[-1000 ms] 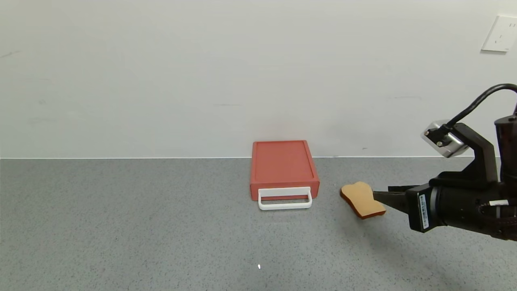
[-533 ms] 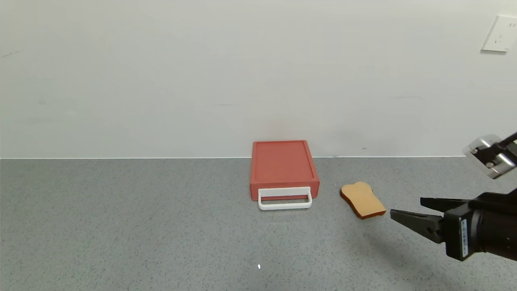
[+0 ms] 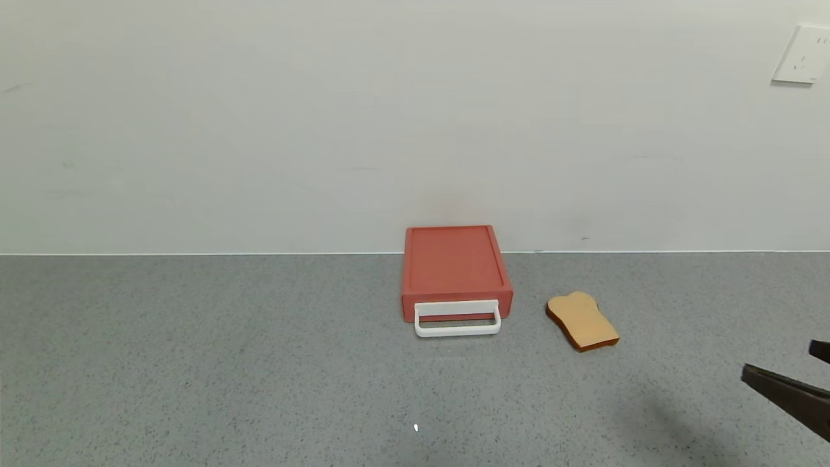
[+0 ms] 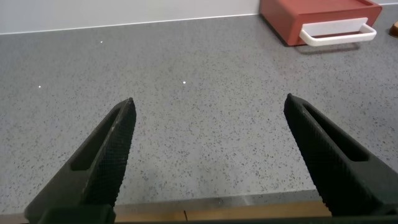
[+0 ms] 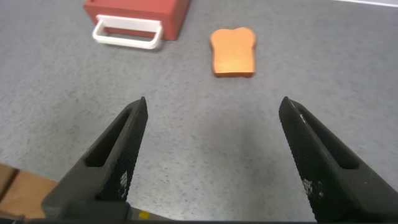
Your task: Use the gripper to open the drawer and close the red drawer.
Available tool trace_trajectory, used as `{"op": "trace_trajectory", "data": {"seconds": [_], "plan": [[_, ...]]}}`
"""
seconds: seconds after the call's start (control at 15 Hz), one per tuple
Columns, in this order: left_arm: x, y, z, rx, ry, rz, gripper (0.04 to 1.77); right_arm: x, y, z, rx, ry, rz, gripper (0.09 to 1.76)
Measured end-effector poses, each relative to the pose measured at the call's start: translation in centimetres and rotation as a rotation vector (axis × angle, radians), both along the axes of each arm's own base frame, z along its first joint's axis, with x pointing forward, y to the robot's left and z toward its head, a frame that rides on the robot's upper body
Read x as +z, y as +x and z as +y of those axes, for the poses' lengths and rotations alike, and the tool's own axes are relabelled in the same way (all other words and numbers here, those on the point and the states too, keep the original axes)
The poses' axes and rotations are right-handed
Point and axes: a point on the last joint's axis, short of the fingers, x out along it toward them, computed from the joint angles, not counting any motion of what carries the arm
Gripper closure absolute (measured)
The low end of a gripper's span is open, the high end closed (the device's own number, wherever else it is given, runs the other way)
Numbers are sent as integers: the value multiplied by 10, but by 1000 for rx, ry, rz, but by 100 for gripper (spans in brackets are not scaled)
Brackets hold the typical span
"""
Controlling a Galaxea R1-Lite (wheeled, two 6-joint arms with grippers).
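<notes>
The red drawer (image 3: pixel 453 269) is a flat terracotta box standing against the back wall, its tray pushed in and its white loop handle (image 3: pixel 457 319) facing me. My right gripper (image 3: pixel 778 359) is open and empty at the right edge of the head view, well to the right and front of the drawer; only its fingertips show there. In the right wrist view the open gripper (image 5: pixel 213 102) hangs over bare table, with the drawer (image 5: pixel 140 9) and handle (image 5: pixel 127 31) far off. My left gripper (image 4: pixel 209 101) is open and empty by the table's front edge, the drawer (image 4: pixel 320 15) far from it.
A tan toast-shaped slice (image 3: pixel 582 321) lies flat to the right of the drawer, between it and my right gripper; it also shows in the right wrist view (image 5: pixel 233 53). The grey speckled table (image 3: pixel 227 363) meets a white wall. A wall socket (image 3: pixel 804 55) is at top right.
My right gripper has drawn back from beside the toast slice, toward the right and front, until only its fingertips remain in the head view. The drawer and the slice have not moved.
</notes>
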Motion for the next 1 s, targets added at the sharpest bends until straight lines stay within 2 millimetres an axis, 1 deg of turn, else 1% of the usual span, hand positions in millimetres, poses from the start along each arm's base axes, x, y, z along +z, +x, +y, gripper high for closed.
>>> {"op": "trace_trajectory", "data": {"seconds": [0.2,0.33,0.47,0.73,0.87,1.0], "plan": [[0,0,0,0,0,0,9,0,-31,-22,-77,-21,-42,24],[0,0,0,0,0,0,9,0,-52,-35,-159,-46,-86,21],[0,0,0,0,0,0,9,-1,-70,-43,-252,-56,-124,20],[0,0,0,0,-1,1,9,-3,-106,-50,-384,-52,-184,18],[0,0,0,0,-1,2,9,-7,-123,-51,-407,-46,-208,17],[0,0,0,0,-1,2,9,-12,-137,-50,-428,-38,-237,16]]}}
